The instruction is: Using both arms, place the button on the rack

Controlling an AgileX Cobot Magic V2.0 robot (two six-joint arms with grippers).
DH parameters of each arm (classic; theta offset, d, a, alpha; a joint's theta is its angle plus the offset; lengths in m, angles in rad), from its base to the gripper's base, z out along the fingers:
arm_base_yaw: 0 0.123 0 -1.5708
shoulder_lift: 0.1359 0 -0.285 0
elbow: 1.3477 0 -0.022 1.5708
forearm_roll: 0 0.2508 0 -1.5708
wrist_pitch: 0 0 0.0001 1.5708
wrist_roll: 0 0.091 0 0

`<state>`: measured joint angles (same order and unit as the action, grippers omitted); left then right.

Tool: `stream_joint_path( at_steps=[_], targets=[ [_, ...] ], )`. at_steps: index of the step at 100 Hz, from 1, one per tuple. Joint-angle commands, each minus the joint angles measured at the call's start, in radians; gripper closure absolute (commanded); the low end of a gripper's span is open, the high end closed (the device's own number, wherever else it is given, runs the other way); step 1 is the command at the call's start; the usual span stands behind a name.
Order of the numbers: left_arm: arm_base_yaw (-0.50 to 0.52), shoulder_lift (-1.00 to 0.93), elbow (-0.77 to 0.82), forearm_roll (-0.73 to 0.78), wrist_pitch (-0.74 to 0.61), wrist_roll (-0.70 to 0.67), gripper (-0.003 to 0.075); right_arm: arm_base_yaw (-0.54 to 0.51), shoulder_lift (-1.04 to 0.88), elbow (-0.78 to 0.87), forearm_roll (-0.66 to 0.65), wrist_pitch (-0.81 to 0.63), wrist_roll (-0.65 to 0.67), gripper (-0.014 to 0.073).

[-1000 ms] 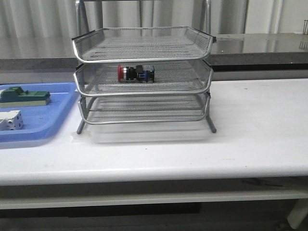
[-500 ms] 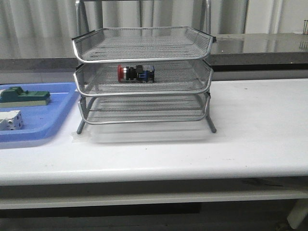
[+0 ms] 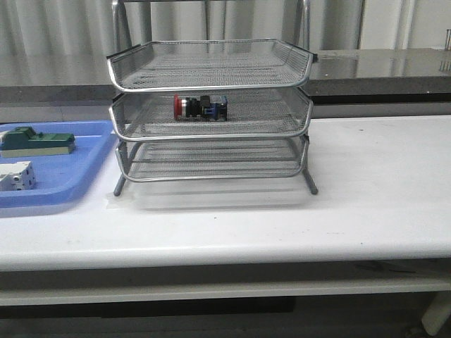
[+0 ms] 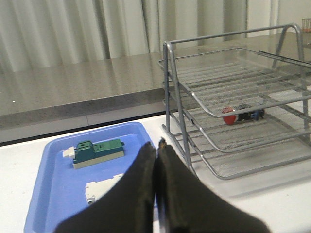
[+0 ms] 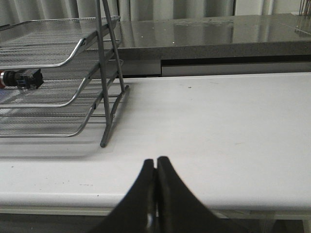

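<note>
The button [image 3: 200, 107] lies on its side in the middle tier of the rack [image 3: 211, 113], which stands near the back edge of the tabletop, so the placing looks done and, as far as I can judge, little or nothing is left. The left gripper [image 4: 156, 150] and the right gripper [image 5: 156, 165] are each clenched with fingers pressed together and nothing between them, both well apart from the rack on the near side of the table. Toward the left edge, a blue tray [image 3: 84, 184] holds a green component [image 3: 36, 142] and a white terminal block [image 3: 15, 176], untouched.
</note>
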<state>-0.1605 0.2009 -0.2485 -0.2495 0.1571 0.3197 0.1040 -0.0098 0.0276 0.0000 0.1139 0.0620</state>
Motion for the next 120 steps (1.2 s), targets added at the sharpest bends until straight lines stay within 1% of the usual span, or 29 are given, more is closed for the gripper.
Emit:
stream_joint_path(
  at_steps=[1,4,9,17,36,60,77,85,110,120],
  targets=[
    [0.001,0.008,0.007,0.129,-0.157,-0.13,0.0741,-0.005,-0.018,-0.019,-0.013,-0.084,-0.008,0.0651],
    [0.001,0.008,0.019,0.179,-0.175,-0.192,0.0741,-0.005,-0.018,-0.019,-0.013,-0.084,-0.008,0.0651],
    [0.004,0.008,0.037,0.244,-0.19,-0.259,0.0741,-0.005,-0.018,-0.019,-0.013,-0.084,-0.008,0.0651],
    [0.015,0.008,0.065,0.287,-0.193,-0.306,0.0741,-0.005,-0.018,-0.019,-0.013,-0.084,-0.008,0.0651],
    [0.058,-0.016,0.12,0.296,-0.197,-0.306,0.0741,-0.005,-0.018,-0.019,-0.013,-0.084,-0.008,0.0651],
    [0.11,-0.15,0.207,0.294,-0.201,-0.328,0.0741,-0.005,-0.018,-0.019,-0.013,-0.084,-0.008,0.0651],
    [0.129,-0.239,0.278,0.282,-0.201,-0.331,0.0741,-0.005,-0.018,-0.019,-0.013,-0.084,-0.008,0.0651],
    [0.131,-0.237,0.302,0.275,-0.218,-0.331,0.0741,-0.005,-0.018,-0.019,-0.013,-0.083,-0.008,0.0651],
    [0.131,-0.237,0.301,0.274,-0.216,-0.331,0.0741,-0.005,-0.018,-0.019,-0.013,-0.083,-0.008,0.0651],
    [0.131,-0.237,0.301,0.25,-0.216,-0.331,0.0741,-0.005,-0.018,-0.019,-0.013,-0.083,-0.008,0.0651]
  ],
)
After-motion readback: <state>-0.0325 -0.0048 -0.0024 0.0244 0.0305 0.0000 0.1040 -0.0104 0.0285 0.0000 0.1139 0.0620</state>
